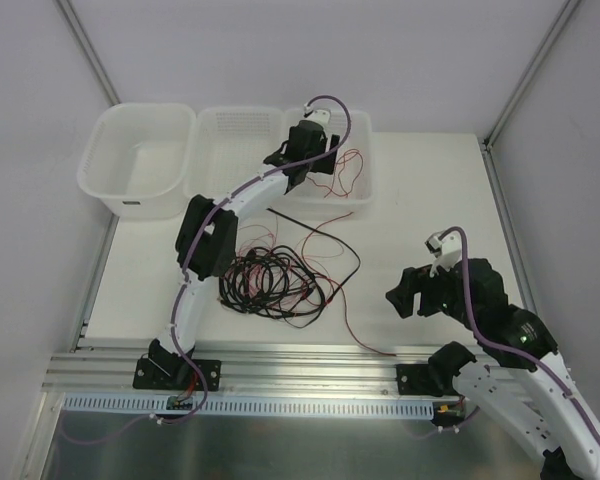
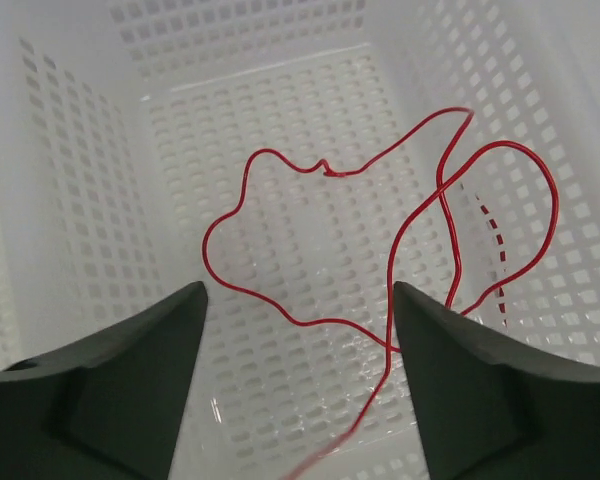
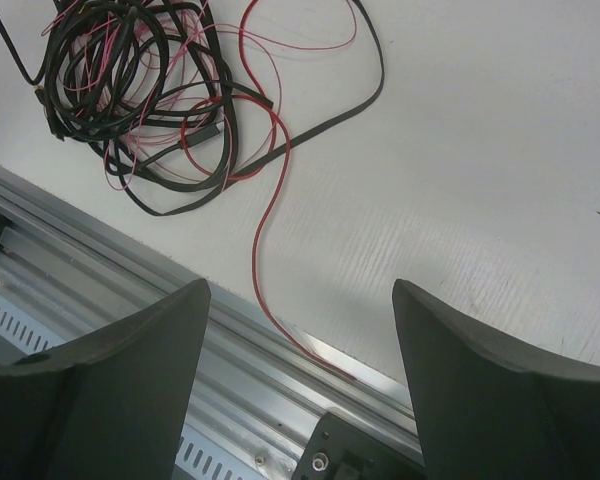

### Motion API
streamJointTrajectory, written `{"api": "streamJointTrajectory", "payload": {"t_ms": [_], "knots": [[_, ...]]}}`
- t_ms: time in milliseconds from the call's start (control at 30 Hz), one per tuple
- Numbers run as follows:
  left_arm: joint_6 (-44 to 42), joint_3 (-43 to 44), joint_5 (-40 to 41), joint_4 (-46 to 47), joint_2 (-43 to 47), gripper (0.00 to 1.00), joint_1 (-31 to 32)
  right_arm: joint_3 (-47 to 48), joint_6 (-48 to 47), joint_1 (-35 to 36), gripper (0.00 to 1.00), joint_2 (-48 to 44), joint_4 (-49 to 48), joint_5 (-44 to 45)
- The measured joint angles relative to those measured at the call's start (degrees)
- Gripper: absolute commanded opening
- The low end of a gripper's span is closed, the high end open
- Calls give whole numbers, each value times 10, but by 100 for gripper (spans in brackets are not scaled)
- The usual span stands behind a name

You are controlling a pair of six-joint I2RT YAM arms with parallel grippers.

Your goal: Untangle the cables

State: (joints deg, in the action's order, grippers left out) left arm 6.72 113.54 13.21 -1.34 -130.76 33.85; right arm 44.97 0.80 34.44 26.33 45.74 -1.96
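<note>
A tangle of black and pinkish-red cables [image 1: 272, 282] lies on the table's middle; it also shows in the right wrist view [image 3: 140, 90]. A red wire [image 1: 352, 330] trails from it to the front rail, also visible in the right wrist view [image 3: 270, 250]. Another red wire [image 2: 380, 240] lies looped inside a perforated white basket [image 2: 100, 200]; it shows in the top view [image 1: 348, 170]. My left gripper [image 2: 298, 300] is open and empty above that basket's floor. My right gripper [image 3: 300, 300] is open and empty above the table's front edge, right of the tangle.
Three white bins stand at the back: a solid tub [image 1: 140, 160] at left and two perforated baskets [image 1: 235, 150] beside it. An aluminium rail [image 1: 300, 362] runs along the front edge. A black cable loop [image 1: 340, 262] extends right of the tangle.
</note>
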Motion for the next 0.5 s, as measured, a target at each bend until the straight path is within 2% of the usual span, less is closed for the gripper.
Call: {"api": "streamJointTrajectory", "payload": {"t_ms": [100,200,333,500], "knots": [[10,-5,-13,-18,0,99,-9,-1,0,0,78,4,0,-1],[18,-15,-25,-21,22,99,-12,-5,0,0,78,10,-1,-1],[31,-42,-42,-24,95,99,-9,-10,0,0,78,22,-3,-5],[46,-110,-58,-16,254,99,7,-10,0,0,74,57,-5,-19]]}}
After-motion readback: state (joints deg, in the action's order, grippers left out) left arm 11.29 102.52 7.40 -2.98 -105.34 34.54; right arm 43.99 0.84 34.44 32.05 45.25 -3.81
